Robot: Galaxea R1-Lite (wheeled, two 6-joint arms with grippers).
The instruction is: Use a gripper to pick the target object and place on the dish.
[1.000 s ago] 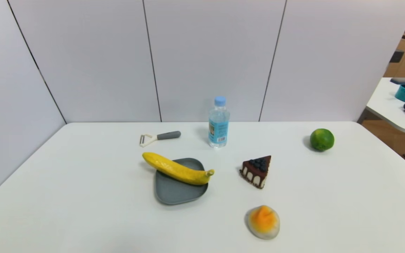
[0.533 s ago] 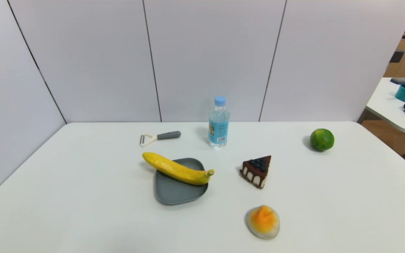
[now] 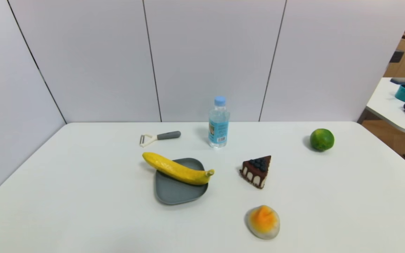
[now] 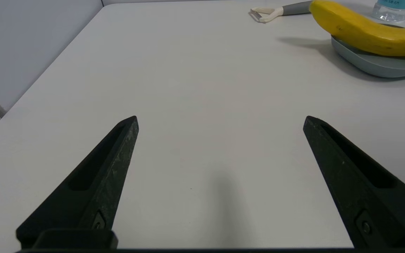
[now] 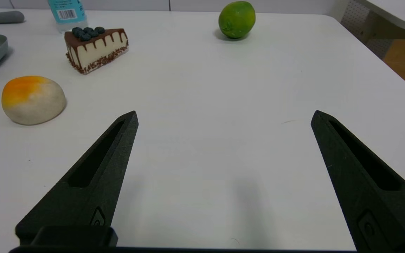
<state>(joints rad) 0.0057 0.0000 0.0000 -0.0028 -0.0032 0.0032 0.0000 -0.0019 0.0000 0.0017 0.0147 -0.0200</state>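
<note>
Nothing on the white table (image 3: pixel 93 196) has shifted since the earlier frame; banana, dish and the rest lie as they did. Long curved yellow banana (image 3: pixel 176 169): found lying across the square grey-blue dish with a low rim (image 3: pixel 180 202), its left end jutting over the edge and its stem end reaching the right rim. Left black two-fingered gripper (image 4: pixel 220 121): jaws wide apart, nothing between them, above bare table to the left of the dish. Right black two-fingered gripper (image 5: pixel 225 116): jaws likewise wide apart and unladen, over the table's right part, beyond the orange-and-white rounded lump (image 5: pixel 33 100).

Placement appears complete in my judgement. Good practice now is to keep both arms clear and let the fruit settle; a bump on the overhanging end could roll it or tip the dish. Should reseating be wanted, grip lightly at mid-length, lift a little, centre and lower slowly before releasing.

Markings: the clear plastic bottle with a light-blue cap (image 3: pixel 219 123) bears a blue label with a barcode; its small print and brand cannot be read.
</note>
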